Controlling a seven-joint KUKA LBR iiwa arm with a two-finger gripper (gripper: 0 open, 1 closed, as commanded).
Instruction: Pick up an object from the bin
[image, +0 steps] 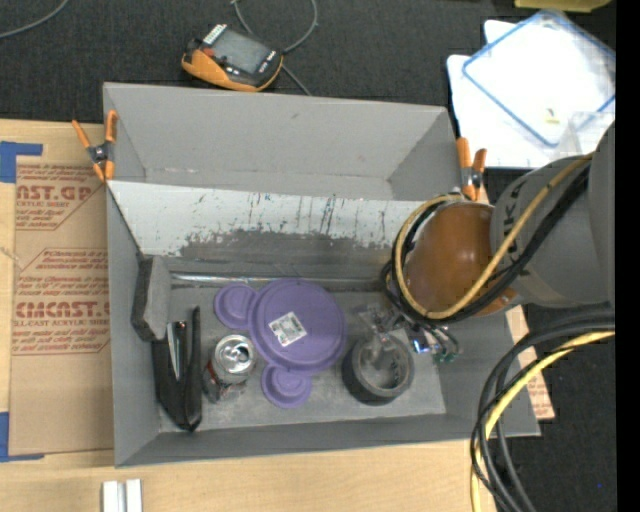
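One step in hand, judging by pose: approach onto target, no grasp yet. Gripper (385, 345) low, just right of purple mouse-eared lid (290, 330), directly over dark grey tape roll (362, 378). Roll flat on bin (270, 130) floor, just right of lid, close to lid's rim, contact unclear. Gripper opening: cannot tell, tip lost against roll's centre hole. Nothing visibly held.

Next move, as a judgement: down over one wall of roll, one side inside hole and one outside, then close and lift straight up. Needs centring on the wall, otherwise likely to slide off the rounded edge.

Others, all placed from lid: crushed silver can (234, 357) just left of lid, tucked between its two small round lobes. Black stapler-like tool (180, 385) further left, lying lengthwise. Grey flat piece (148, 300) far left, above the tool.

Possible obstruction: lid rim tight on roll's near side, bin's sloped wall close on the side away from lid, so little room to spread wide
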